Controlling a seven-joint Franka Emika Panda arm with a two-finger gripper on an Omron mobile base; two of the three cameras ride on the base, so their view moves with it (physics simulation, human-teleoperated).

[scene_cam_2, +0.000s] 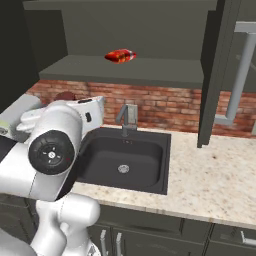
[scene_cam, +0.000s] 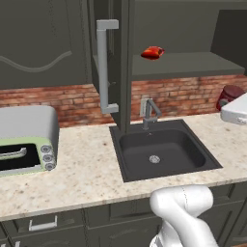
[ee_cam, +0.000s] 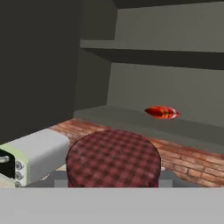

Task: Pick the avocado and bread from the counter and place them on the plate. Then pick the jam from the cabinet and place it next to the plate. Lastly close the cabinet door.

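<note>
On the flat inner shelf of the cabinet (scene_cam: 193, 65), above and just behind the sink (scene_cam: 164, 149), a red thing is seen lying alone, well apart from the gripper (scene_cam_2: 100, 109). The cabinet door (scene_cam: 113, 62) is swung wide open, its bar handle (scene_cam: 102, 67) turned edge-on toward the room, so the shelf can be reached from the front.

The gripper is held low at the right end of the counter (scene_cam: 91, 173), around the jam, a round dark-red jar with a checked top (ee_cam: 113, 157), and it is pointed toward the cabinet. The jaws are spread wide around the checked jar and grip it.

The jam is judged to be light, rigid and smooth-skinned, and probably slippery. In the hand view it appears squat and wider than it is tall, large and close, upright with its checked lid on top. A grip across its narrower width, near the middle, is judged best. The jam is already between the jaws and off the shelf, and is next to be carried to beside the plate.
</note>
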